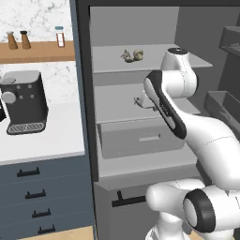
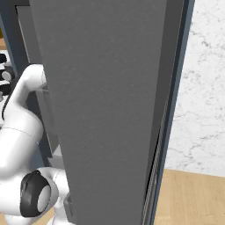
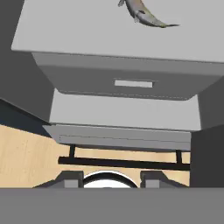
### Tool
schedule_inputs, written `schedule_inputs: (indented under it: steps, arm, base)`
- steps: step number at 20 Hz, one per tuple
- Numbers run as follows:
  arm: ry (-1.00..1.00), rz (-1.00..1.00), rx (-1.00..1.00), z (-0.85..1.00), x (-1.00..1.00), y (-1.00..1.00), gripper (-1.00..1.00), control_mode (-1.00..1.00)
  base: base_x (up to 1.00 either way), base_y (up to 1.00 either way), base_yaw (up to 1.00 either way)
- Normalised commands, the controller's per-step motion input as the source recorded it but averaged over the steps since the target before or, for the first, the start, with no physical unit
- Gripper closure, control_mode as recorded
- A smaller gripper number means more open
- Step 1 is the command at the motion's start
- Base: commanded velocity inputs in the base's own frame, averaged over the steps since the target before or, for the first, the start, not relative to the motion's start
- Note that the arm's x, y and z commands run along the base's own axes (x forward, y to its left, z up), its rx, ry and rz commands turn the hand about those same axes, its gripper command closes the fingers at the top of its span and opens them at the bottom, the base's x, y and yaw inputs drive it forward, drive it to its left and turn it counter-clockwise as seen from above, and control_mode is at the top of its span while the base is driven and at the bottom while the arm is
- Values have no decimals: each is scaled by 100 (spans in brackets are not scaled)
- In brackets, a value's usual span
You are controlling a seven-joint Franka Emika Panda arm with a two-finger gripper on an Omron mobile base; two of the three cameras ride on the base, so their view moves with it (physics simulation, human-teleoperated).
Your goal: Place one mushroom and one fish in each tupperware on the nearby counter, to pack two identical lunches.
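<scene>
Slender grey fish (image 3: 146, 15) lying around the middle of a smooth grey fridge shelf (image 3: 87, 35), well beyond the gripper (image 3: 111, 178), jaw spread unclear, pinching nothing visible, rounded mushrooms (image 1: 133, 55) on the upper shelf (image 1: 187, 58)

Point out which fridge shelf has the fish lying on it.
The middle shelf, directly above the drawer. The fish lies on it behind the arm, while the shelf above carries the small brownish items.
</scene>
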Motion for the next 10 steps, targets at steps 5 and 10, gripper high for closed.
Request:
schedule_inputs:
  steps: [5, 10]
  arm:
    - [-27, 10, 8, -2, 4, -62, -100, -100]
    - [-41, 7, 1, -31, 37, -67, -100, -100]
  base:
    - [0, 0, 0]
    - [0, 0, 0]
